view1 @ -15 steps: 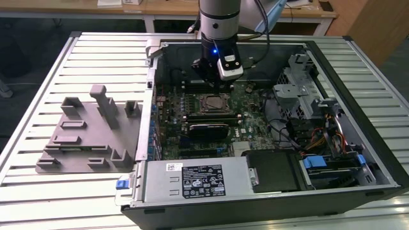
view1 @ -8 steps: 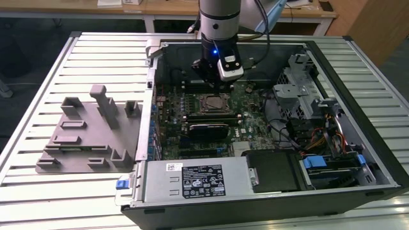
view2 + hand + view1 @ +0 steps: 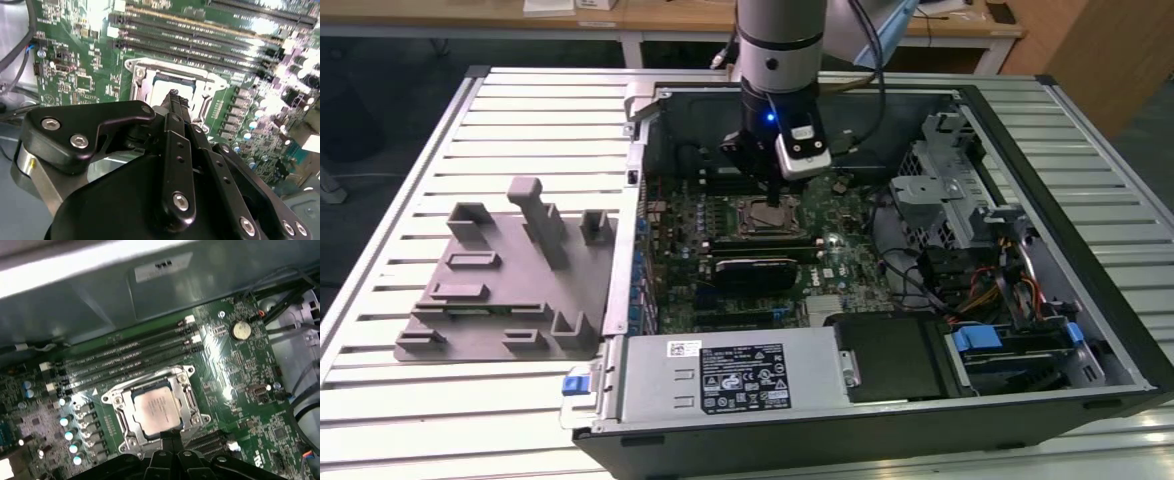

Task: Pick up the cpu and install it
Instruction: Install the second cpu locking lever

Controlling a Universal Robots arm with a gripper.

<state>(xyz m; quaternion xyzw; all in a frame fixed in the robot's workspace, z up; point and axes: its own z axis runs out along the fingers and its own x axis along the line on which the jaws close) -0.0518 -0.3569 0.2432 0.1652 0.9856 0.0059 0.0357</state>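
Fingers (image 3: 171, 436) were pressed together, holding nothing, their tips just above the cpu (image 3: 156, 410), which lay flat in its socket (image 3: 156, 410) on the motherboard (image 3: 843, 258).

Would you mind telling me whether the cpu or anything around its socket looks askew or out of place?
Nothing stands out. The cpu lies flat and square inside the socket frame on the motherboard, with the gripper at its edge.
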